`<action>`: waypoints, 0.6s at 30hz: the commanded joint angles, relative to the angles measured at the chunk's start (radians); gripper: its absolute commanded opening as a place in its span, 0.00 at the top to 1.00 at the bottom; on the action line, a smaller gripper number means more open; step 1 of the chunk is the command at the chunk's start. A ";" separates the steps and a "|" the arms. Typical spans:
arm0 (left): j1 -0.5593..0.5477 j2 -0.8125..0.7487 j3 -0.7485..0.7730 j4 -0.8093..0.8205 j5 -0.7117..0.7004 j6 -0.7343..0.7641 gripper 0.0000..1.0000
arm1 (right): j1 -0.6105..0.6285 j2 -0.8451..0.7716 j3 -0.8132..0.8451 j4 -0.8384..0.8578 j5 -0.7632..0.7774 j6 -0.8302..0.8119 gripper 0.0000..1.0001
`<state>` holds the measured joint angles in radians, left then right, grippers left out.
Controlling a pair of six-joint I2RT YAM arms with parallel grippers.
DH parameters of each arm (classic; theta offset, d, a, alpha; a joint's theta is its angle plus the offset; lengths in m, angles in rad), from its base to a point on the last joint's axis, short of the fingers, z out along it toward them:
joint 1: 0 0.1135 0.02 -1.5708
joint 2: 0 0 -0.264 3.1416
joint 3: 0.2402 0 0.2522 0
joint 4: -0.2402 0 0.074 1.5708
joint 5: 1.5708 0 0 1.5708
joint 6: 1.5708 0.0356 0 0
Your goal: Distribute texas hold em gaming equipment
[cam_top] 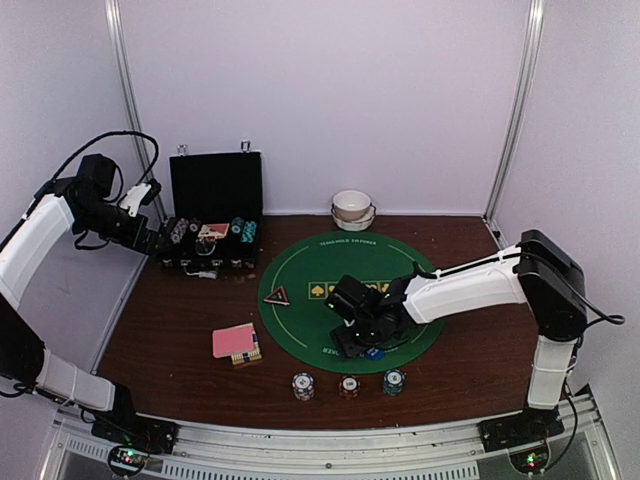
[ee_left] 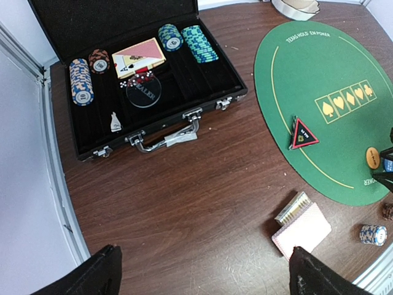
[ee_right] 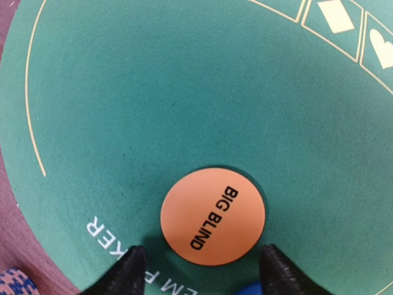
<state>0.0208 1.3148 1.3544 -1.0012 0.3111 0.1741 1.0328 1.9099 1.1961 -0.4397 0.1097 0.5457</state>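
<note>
Right wrist view: right fingers [ee_right: 131, 271] spread wide, one tip on each side of the orange button [ee_right: 213, 215] (marked BIG BLIND), which lies flat on the green mat [ee_right: 153, 92]. The fingers are not closed on it. A sliver of a blue button [ee_right: 252, 289] shows just beside the orange one, toward the near edge. In the top view this spot is the near part of the mat, about mid-counter [cam_top: 170, 330]. Red triangular marker [cam_top: 276, 294] rests at the mat's left rim. Pink-backed cards [cam_top: 233, 340] lie on bare wood left of the mat, toward the near-left corner, with a second pack [cam_top: 247, 357] touching their near-right corner. Three chip stacks [cam_top: 348, 386] stand in a row along the near edge, apart from one another. Left fingers [ee_left: 92, 273] spread, holding nothing, hanging over the left side of the counter by the black case [cam_top: 215, 195], which stands open at the far-left corner with more chips, cards and a clear dealer disc inside. White bowls [cam_top: 352, 208] sit stacked at the far edge.
</note>
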 commanded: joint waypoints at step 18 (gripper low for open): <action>0.008 -0.027 0.046 -0.005 0.005 0.009 0.02 | -0.112 0.153 0.185 -0.035 0.107 0.014 0.61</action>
<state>0.0208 1.3079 1.3693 -1.0069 0.3107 0.1738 0.9779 2.0125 1.3304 -0.4644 0.1474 0.5667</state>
